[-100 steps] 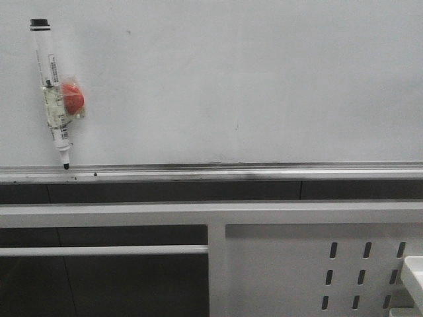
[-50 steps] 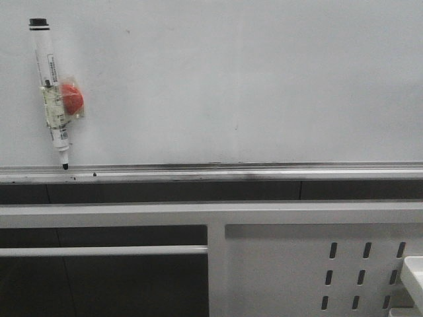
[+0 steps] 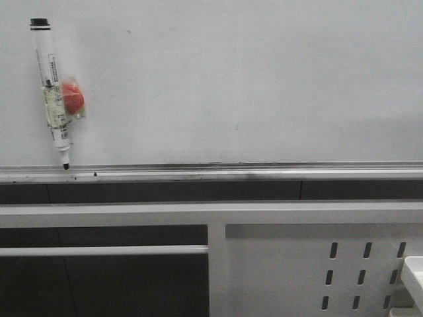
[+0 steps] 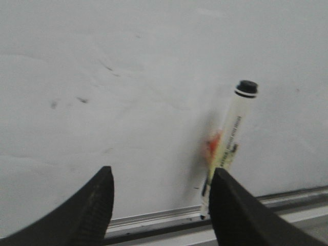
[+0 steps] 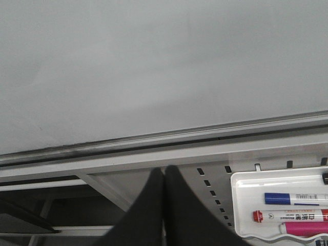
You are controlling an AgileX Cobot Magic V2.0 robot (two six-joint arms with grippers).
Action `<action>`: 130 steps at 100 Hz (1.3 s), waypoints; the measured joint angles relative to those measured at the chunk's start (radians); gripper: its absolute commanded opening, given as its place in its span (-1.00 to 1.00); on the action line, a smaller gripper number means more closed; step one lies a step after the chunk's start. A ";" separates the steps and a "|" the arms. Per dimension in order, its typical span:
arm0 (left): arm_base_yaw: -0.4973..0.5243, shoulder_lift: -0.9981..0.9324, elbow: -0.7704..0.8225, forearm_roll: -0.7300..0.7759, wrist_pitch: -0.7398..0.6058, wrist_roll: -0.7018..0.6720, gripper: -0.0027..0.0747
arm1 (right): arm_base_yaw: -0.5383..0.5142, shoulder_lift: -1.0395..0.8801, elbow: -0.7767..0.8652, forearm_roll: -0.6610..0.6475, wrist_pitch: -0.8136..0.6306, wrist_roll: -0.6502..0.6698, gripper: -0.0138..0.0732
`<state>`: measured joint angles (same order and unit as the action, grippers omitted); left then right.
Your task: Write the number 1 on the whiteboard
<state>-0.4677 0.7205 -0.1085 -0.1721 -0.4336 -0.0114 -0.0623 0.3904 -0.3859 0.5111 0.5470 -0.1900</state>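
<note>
Whiteboard (image 3: 251, 79) blank | left tool (image 4: 161, 205) spread beside marker (image 4: 229, 146) | right tool (image 5: 164, 205) pressed together

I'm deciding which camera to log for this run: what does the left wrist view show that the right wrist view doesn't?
Only the left wrist view shows the marker pen leaning on the whiteboard, tip down on the silver ledge, and the open left gripper. Only the right wrist view shows the white tray with blue, red and pink markers, the perforated panel, and the shut right gripper. Both show the board without a written 1.
</note>
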 measured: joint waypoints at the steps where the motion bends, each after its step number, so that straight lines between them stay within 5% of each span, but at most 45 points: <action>1: -0.006 0.008 0.000 0.000 -0.006 0.000 0.07 | 0.000 0.000 0.000 0.000 0.000 0.000 -0.84; 51: -0.201 0.666 -0.004 0.000 -0.668 -0.015 0.06 | 0.000 0.000 0.000 0.000 -0.002 0.000 -0.84; 72: -0.202 0.830 -0.034 0.004 -0.692 -0.061 0.06 | 0.000 0.000 0.000 0.002 -0.002 0.000 -0.84; 108: -0.202 0.842 -0.104 -0.015 -0.702 -0.071 0.05 | 0.000 0.000 0.000 0.002 -0.020 0.000 -0.84; 115: -0.202 0.842 -0.106 -0.029 -0.702 -0.073 -0.13 | 0.000 0.000 0.000 0.002 -0.024 0.000 -0.84; 128: -0.202 0.842 -0.106 -0.049 -0.702 -0.073 -0.98 | 0.000 0.000 0.000 0.004 -0.024 0.000 -0.84; 130: -0.202 0.842 -0.106 -0.051 -0.702 -0.073 -0.97 | 0.000 0.000 0.000 0.004 -0.024 0.000 -0.84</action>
<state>-0.6702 1.5625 -0.2147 -0.2233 -1.1356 -0.0840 -0.0623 0.3904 -0.3859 0.5148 0.5231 -0.1900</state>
